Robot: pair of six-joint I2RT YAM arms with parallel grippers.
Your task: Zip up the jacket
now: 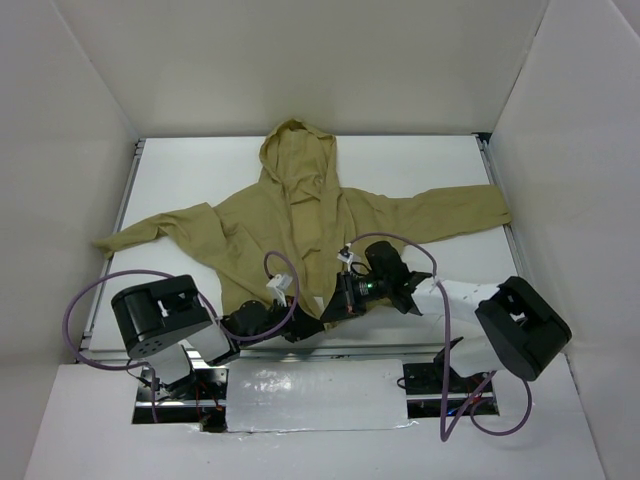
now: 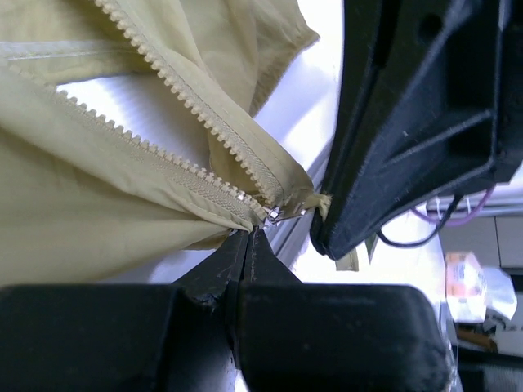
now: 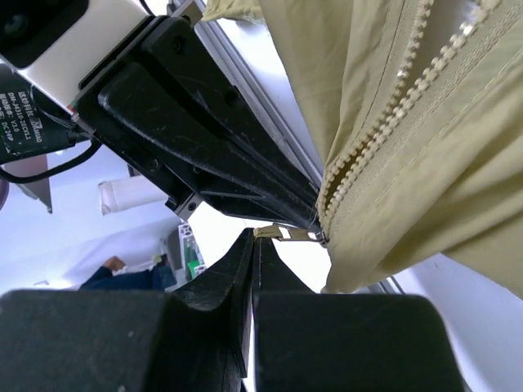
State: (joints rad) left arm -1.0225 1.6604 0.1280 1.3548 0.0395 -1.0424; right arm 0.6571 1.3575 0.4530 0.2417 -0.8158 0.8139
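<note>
The khaki jacket lies spread on the white table, hood at the far side and front zipper open. Its two tooth rows spread apart from the slider at the bottom hem. My left gripper is at the hem's middle, and its fingertips are shut on the cloth just below the slider. My right gripper is right beside it. It is shut on the end of the tan zipper pull, which hangs from the slider at the joined teeth.
White walls enclose the table on three sides. The metal rail of the table's near edge runs right under both grippers. The sleeves stretch out left and right. Purple cables loop from both arms.
</note>
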